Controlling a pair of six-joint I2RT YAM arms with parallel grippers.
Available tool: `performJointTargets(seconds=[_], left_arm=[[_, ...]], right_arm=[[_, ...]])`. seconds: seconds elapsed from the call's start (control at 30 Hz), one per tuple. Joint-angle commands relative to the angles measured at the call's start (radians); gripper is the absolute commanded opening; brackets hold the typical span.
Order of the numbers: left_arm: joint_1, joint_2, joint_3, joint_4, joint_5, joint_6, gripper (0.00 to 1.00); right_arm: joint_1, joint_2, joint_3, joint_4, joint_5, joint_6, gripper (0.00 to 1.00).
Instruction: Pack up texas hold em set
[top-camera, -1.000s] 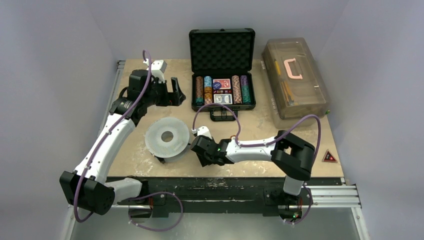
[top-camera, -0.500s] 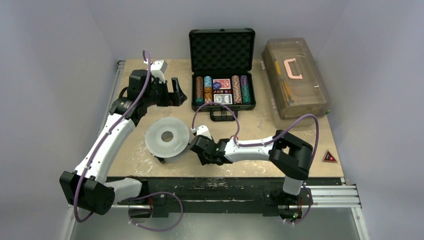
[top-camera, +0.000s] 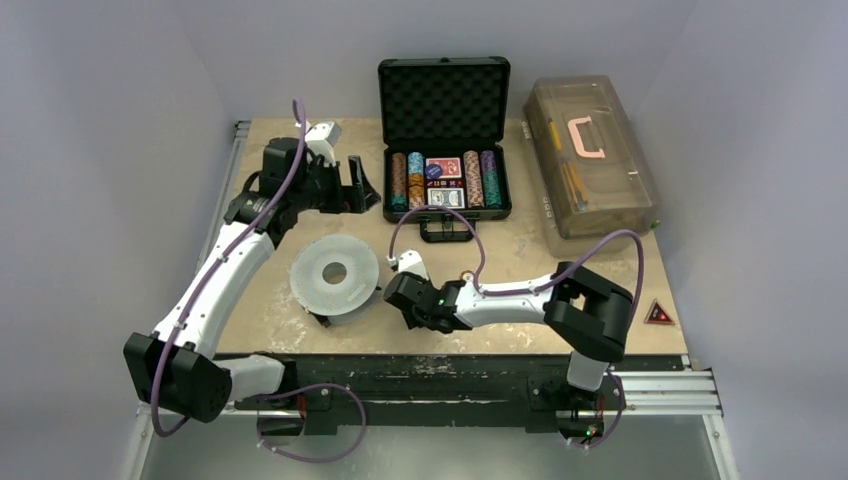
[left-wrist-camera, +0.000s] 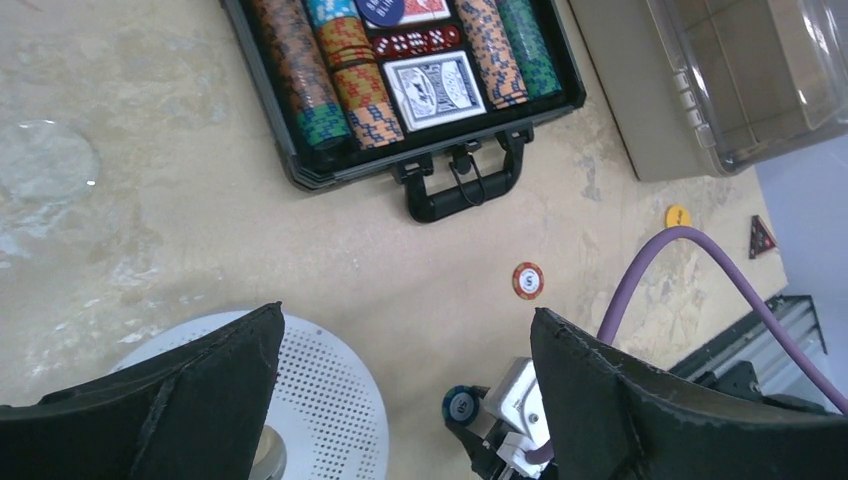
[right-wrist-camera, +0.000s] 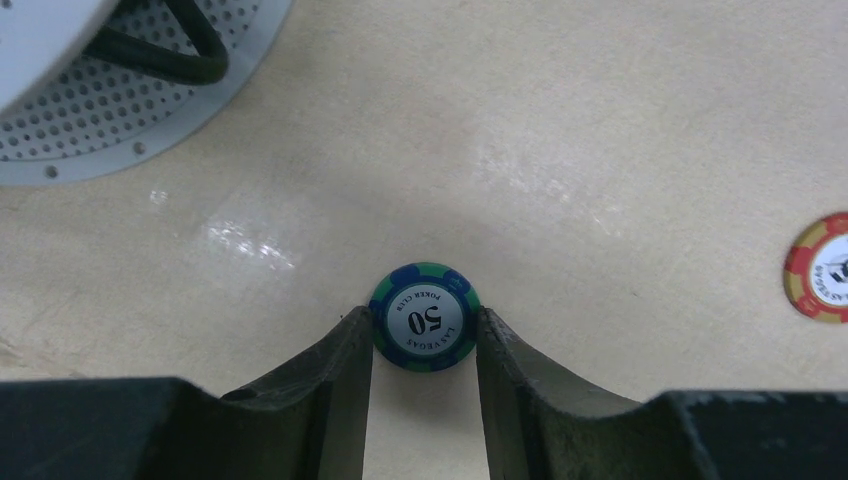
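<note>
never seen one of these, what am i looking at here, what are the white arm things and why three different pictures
Those are two robot arms, a left arm and a right arm, bolted at the near edge of the table. Each ends in a two-finger pincer. The wide picture comes from a fixed camera overhead. The other two come from a small camera on each wrist, so the dark shapes at the bottom are that arm's own fingers.

On the table are an open black case with rows of poker chips and card decks, a translucent toolbox, a perforated grey-white disc and a loose red chip.

The right pincer has its fingers against both sides of a blue-green chip, which lies flat on the table. The left pincer hangs open, holding nothing.
</note>
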Motion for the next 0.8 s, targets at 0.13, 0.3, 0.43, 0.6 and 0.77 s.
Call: performJointTargets(seconds=[0.13,0.3,0.43,0.6,0.77], left_arm=[[0.006,0.195,0.064,0.025,0.287,-0.073,0.86],[0.001,0.306,0.072,0.046,0.432,-0.122,0.81],[-0.025,0.432,0.109,0.029,0.575,-0.14,0.72],[-0.08,0.542,0.121,0.057,0.676,-0.154,0.6],[-0.125,0.617,0.139,0.074,0.757,-0.144,0.58]], right_arm=[[-0.033,-0.16,-0.118,0.099,0.103,-0.021,0.29],[-0.093,-0.259,-0.2,0.135,0.111,-0.041,0.28],[-0.167,-0.366,-0.276,0.195,0.06,-0.084,0.28],[-0.209,-0.479,-0.327,0.253,0.009,-0.168,0.28],[-0.219,-0.543,-0.346,0.315,-0.022,-0.221,0.28]])
